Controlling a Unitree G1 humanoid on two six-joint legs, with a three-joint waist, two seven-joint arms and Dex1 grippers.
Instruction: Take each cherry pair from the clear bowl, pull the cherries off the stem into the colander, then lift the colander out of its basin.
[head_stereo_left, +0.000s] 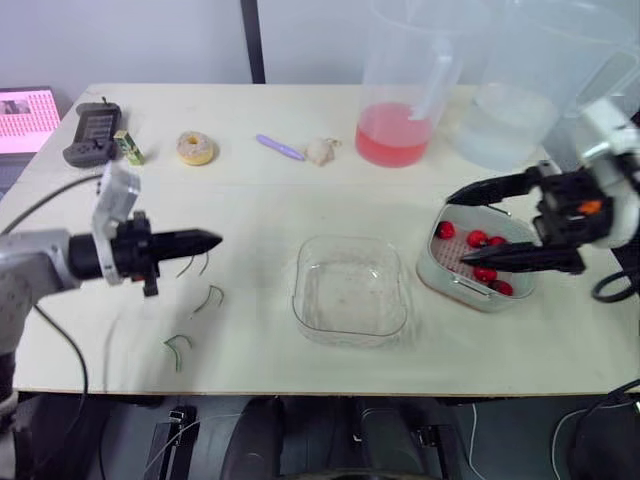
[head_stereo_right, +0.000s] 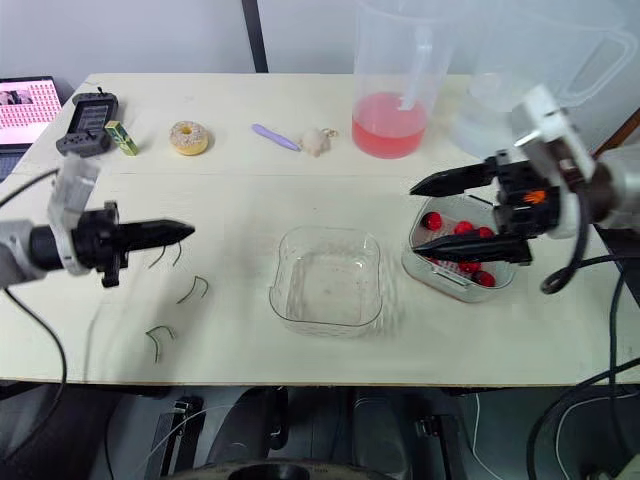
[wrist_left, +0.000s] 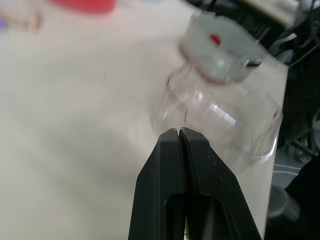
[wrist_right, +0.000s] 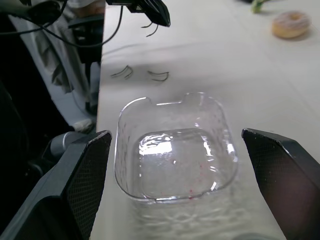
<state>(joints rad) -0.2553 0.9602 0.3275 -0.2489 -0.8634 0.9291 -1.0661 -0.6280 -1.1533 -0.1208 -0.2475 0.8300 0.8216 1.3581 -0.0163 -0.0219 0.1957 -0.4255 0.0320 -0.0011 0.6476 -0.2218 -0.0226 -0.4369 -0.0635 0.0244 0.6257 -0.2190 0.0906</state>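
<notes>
Cherries (head_stereo_left: 478, 240) — red and loose — are seen gathered in the colander (head_stereo_left: 455, 250), which is seated in its basin (head_stereo_left: 478, 300) at the right of the table (head_stereo_left: 300, 200). Along the back edge, from the left, a handheld device (head_stereo_left: 92, 133), a small green box (head_stereo_left: 128, 147), a doughnut (head_stereo_left: 195, 148), a purple stick (head_stereo_left: 280, 148) and a pale lump (head_stereo_left: 319, 151) are laid out, followed by a jug of pink liquid (head_stereo_left: 400, 90) and a jug of clear water (head_stereo_left: 530, 90). Nearer the front, the left gripper (head_stereo_left: 205, 241) is held over the tabletop with its fingers pressed together, and bare green stems (head_stereo_left: 208, 297) are scattered beneath and just in front of it. The clear bowl (head_stereo_left: 350, 290) is placed at the centre; faint red specks are seen on its floor. The right gripper (head_stereo_left: 458, 228) is spread wide over the colander — one finger above the far rim, the other across the cherries; whether it touches them cannot be told.
</notes>
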